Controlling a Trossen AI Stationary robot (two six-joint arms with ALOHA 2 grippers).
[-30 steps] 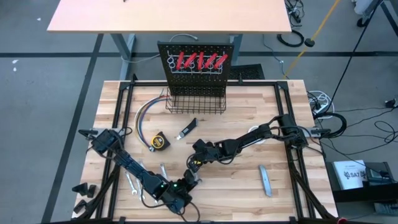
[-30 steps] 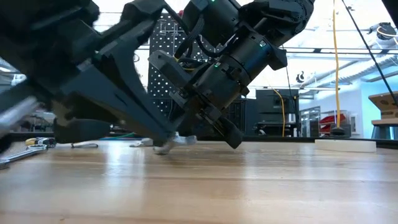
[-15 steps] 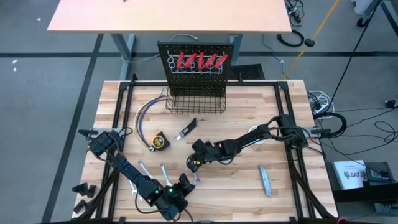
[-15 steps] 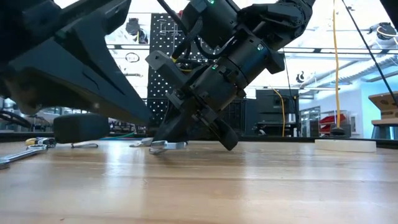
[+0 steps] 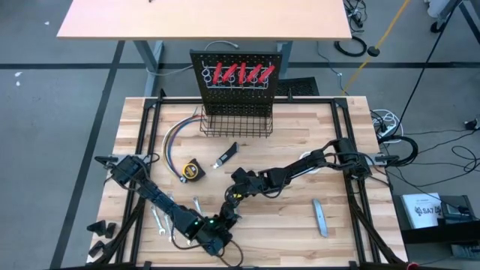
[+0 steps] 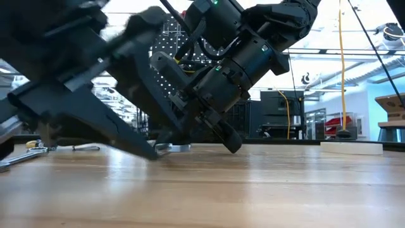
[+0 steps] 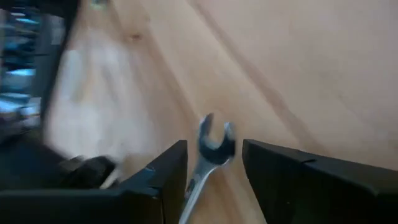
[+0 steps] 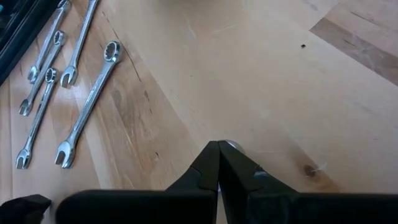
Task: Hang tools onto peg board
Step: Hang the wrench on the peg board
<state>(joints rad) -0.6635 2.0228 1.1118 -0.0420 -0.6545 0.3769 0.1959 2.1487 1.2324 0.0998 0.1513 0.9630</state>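
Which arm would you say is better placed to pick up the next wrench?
Probably left: the left gripper is open with a wrench between its fingers. The right gripper is pinched shut, apart from the four wrenches in its wrist view.

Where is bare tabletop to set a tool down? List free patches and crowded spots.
Freest: the tabletop between the wire basket and the right arm. Also the strip between the grey bar and the right gripper. Crowded: front left, where the left gripper works among wrenches.
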